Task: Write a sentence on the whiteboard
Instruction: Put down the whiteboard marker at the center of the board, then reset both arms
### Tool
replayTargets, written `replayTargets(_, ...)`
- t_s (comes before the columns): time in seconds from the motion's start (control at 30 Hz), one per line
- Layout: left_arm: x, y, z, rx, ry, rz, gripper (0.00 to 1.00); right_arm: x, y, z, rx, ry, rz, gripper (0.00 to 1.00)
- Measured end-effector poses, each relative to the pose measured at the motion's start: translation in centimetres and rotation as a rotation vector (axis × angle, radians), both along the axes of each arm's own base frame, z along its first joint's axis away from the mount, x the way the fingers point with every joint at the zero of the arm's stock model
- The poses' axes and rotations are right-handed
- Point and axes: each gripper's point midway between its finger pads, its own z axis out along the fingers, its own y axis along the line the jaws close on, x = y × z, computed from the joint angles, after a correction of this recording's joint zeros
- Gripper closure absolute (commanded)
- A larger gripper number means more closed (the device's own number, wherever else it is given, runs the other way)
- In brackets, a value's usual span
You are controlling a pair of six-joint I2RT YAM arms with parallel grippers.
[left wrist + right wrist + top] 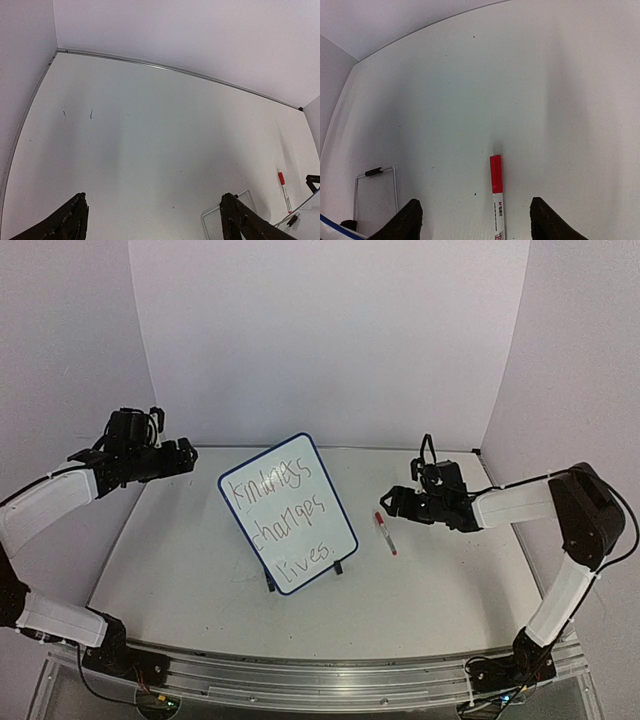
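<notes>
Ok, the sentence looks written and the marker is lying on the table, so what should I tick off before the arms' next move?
1. Sentence complete on the whiteboard, three readable red lines: ok.
2. Whiteboard standing, not tipped over: ok.
3. Marker flat on the table, apart from the whiteboard: ok.
4. Right tool open, fingers either side of the marker, not gripping it: ok.
5. Left tool open, empty, away from the whiteboard: ok.
6. Marker capped: cannot tell.
</notes>
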Motion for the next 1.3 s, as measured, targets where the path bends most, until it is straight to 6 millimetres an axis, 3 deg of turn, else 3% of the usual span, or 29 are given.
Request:
replayTargets(0.07,0.5,0.5,-1.1,0.002,0.004,0.02,0.09,0.1,-0.7,0.0,-0.019,-0.003,-0.017,0.02)
replayTargets(0.17,1.3,2.3,-3.8,0.005,0.031,0.069,0.08,0.2,-2.9,0.5,-0.051,-0.008,-0.059,0.02)
replayTargets(0.27,1.8,5.4,-6.9,0.002,0.06,0.153,0.08,0.4,-6.7,2.0,-0.072,-0.033,-0.13,0.02)
replayTargets(0.37,1.3,8.9,-9.4,0.017,0.069,0.254,0.07,0.0,-11.7,4.0,-0.089,-0.077,-0.223,0.02)
replayTargets(0.47,0.4,10.9,-10.6,0.061,0.04,0.323,0.05,-1.1,-16.2,5.9,-0.124,-0.14,-0.314,0.02)
replayTargets(0.53,-0.5,11.5,-10.9,0.09,0.006,0.348,0.03,-2.3,-17.8,7.0,-0.152,-0.193,-0.343,0.02)
replayTargets(0.67,-2.5,12.7,-10.5,0.138,-0.093,0.386,0.01,-5.2,-19.0,7.8,-0.198,-0.318,-0.361,0.02)
replayTargets(0.8,-3.7,13.3,-10.6,0.161,-0.149,0.408,0.01,-7.6,-20.1,6.3,-0.257,-0.368,-0.38,0.02)
replayTargets(0.93,-4.3,13.5,-11.4,0.19,-0.149,0.408,0.01,-8.2,-20.7,5.8,-0.305,-0.386,-0.391,0.02)
replayTargets(1.13,-3.9,13.6,-10.4,0.195,-0.195,0.41,0.01,-8.1,-21.5,6.7,-0.344,-0.435,-0.423,0.02)
replayTargets(1.3,-3.7,13.6,-10.7,0.207,-0.19,0.405,0.01,-8.5,-21.8,7.1,-0.355,-0.454,-0.44,0.02)
